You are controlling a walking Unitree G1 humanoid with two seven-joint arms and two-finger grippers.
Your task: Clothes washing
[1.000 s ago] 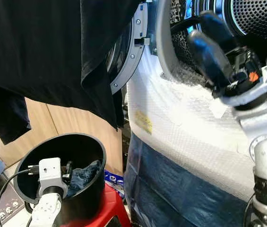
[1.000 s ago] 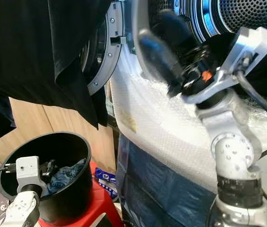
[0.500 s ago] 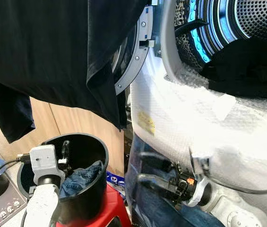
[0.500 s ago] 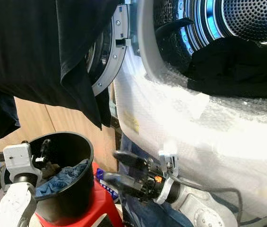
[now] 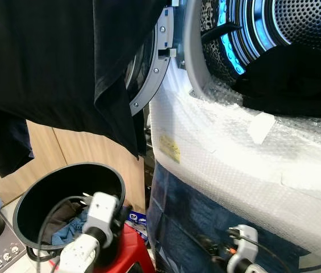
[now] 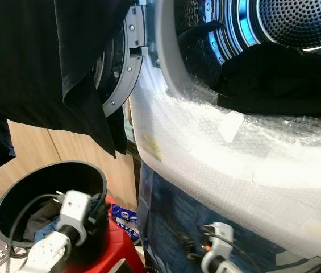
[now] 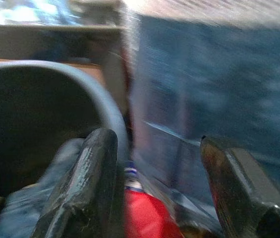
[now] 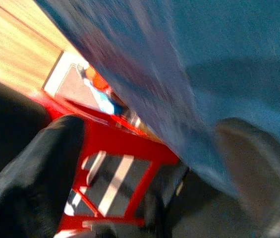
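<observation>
Left hand (image 7: 154, 183) open — bucket (image 7: 55, 99) clothes beside.

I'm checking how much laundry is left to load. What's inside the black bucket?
Inside the black bucket lie a blue denim garment and a darker brown one. The left arm and a cable cover part; anything beneath is hidden.

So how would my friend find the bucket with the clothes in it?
Start at the big washing machine wrapped in bubble wrap. Look down to its left, at the red stool. The round black bucket sits on it, with blue clothes inside.
</observation>
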